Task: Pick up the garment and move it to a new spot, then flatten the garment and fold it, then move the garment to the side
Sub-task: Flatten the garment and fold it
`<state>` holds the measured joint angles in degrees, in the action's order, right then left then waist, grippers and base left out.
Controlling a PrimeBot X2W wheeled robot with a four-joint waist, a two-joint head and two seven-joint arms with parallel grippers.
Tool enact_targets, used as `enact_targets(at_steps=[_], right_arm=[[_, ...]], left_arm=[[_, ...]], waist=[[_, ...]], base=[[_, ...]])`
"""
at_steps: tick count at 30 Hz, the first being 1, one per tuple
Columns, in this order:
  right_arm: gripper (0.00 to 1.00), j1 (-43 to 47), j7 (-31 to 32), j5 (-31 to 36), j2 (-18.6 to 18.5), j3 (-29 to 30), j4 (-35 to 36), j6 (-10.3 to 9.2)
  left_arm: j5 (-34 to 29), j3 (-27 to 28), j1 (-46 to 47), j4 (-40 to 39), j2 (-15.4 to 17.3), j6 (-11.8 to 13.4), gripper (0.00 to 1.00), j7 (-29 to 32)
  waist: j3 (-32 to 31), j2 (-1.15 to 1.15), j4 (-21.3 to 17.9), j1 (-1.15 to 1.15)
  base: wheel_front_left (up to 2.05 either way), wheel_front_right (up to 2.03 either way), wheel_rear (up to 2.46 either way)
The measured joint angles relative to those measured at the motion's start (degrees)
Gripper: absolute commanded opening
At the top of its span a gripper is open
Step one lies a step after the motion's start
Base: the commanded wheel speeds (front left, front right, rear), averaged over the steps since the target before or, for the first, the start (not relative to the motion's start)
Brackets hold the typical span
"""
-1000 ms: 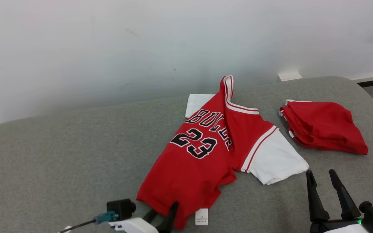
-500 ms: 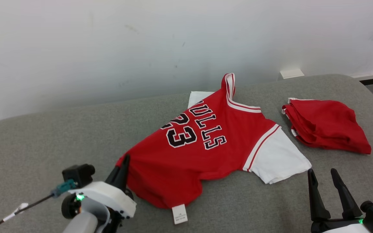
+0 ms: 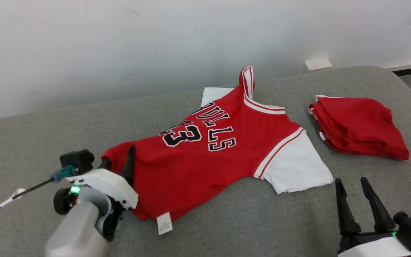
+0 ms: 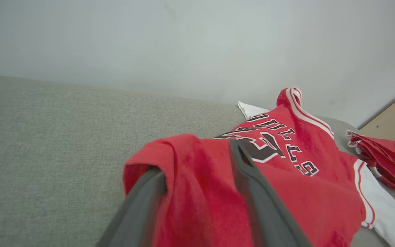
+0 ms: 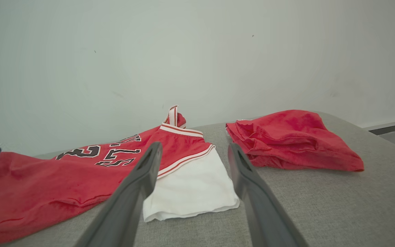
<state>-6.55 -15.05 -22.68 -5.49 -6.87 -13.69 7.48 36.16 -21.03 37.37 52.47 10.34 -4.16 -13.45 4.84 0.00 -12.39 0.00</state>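
- Flattening looks like the step in hand: the red jersey (image 3: 205,157) lies spread over the middle of the grey cushion (image 3: 48,135), print up, collar toward 12 o'clock and hem toward 8 o'clock, with creases across the lower body.
- The left gripper (image 3: 118,161) sits at the hem corner, at 8 o'clock of the jersey. Its fingers stand parted, one above the cloth and one under a fold that drapes over it. Nothing looks pinched, so the cloth seems to lie loose between them rather than held.
- The right gripper (image 3: 351,180) hovers wide open and empty at 5 o'clock, near the white sleeve (image 3: 294,167) and touching nothing.
- A folded red garment (image 3: 359,125) lies at 3 o'clock, apart from the jersey.
- To do this well, the left fingers should slip out toward 8 o'clock, low along the cushion, so the draped fold drops flat instead of lifting with the finger.
- The hem by the white label (image 3: 164,223) at 7 o'clock sits uneven. A gentle pull toward 6 o'clock would probably square it.
- The far sleeve (image 3: 212,98) at 11 o'clock is mostly tucked beneath the body and likely needs drawing out before any fold.
- Thin knit probably bunches when pushed, so smoothing strokes should run outward from the print.
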Motion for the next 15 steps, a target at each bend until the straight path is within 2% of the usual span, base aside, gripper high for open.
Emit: enact_targets(at_steps=[7, 15], right_arm=[[1.0, 0.23, 0.0, 0.0, -0.05, 0.55, -1.02, 0.0], [1.0, 2.22, 0.0, 0.03, -0.07, 1.37, -1.05, 0.0]], left_arm=[[-1.57, -0.75, -0.98, 2.02, -1.46, -1.63, 1.0, -1.54], [-5.76, 4.07, -12.38, -12.66, -1.01, -0.76, 1.0, -1.66]], waist=[[-1.9, 0.0, 1.86, 0.0], [-4.8, 0.0, 4.99, 0.0]], base=[[0.0, 0.0, 0.0], [0.0, 0.0, 0.0]])
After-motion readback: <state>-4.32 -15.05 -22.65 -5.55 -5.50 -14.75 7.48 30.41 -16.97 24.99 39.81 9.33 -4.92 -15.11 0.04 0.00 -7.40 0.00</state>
